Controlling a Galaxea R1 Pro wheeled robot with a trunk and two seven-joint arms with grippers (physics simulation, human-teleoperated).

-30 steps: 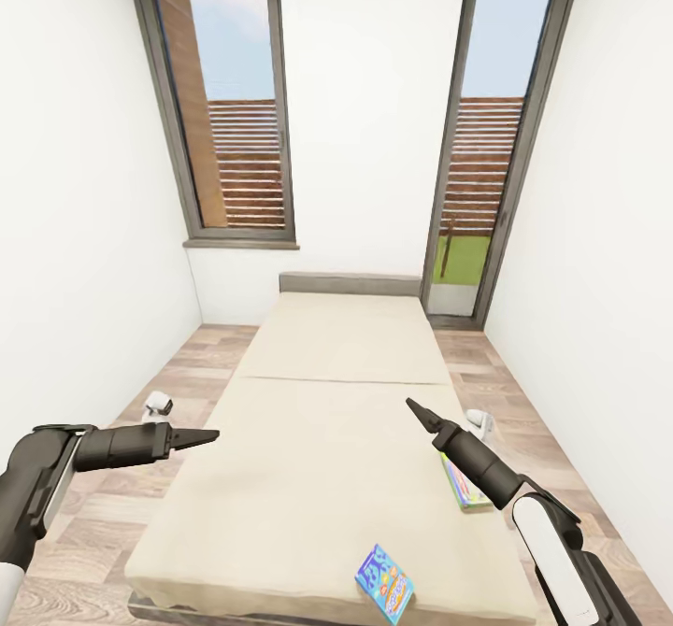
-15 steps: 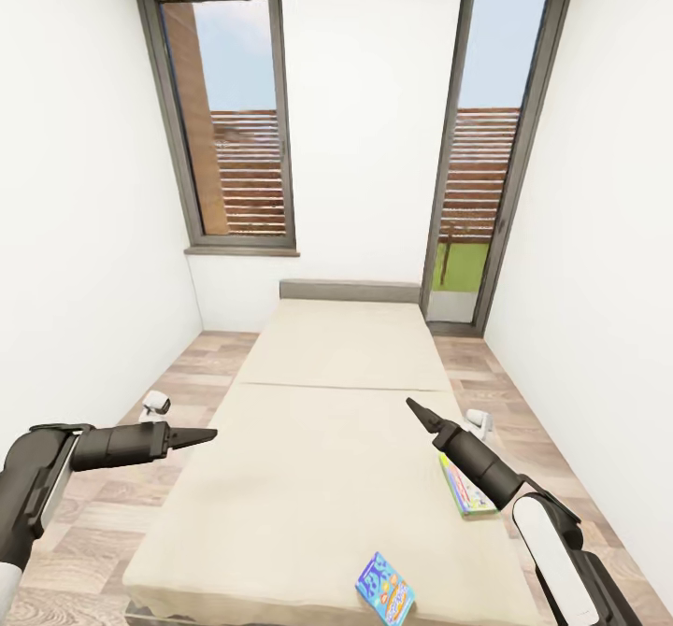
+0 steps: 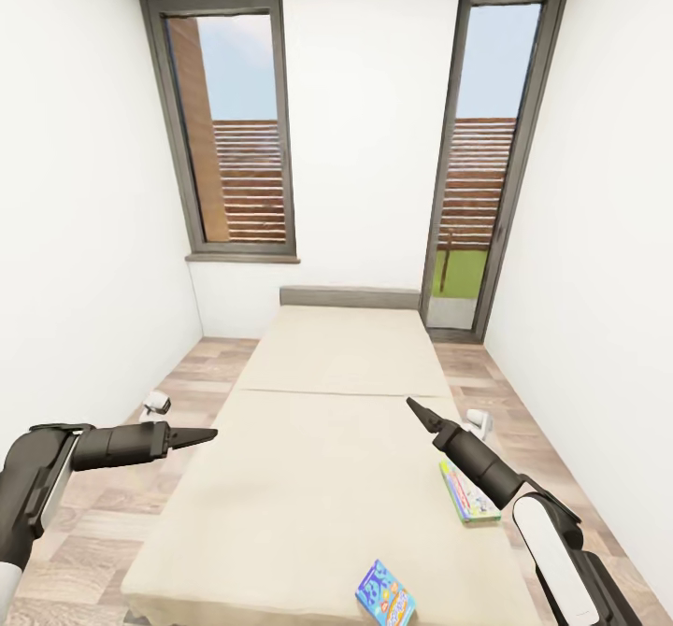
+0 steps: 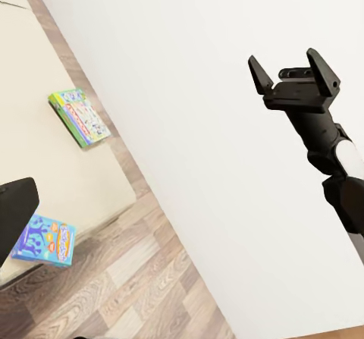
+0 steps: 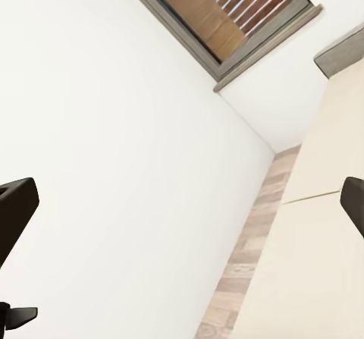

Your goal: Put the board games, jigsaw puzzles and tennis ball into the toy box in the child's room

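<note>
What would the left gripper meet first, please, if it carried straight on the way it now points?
Probably the right gripper: the left wrist view looks straight across at it. The left gripper has nothing between; depth is uncertain.

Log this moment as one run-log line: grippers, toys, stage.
left gripper: open, empty | right gripper: open, empty | blue board game, green-edged board game: on bed | stage: approach, nothing grasped

Two tall windows (image 3: 238,126) in white wall; wood plank floor (image 3: 103,505).
</note>
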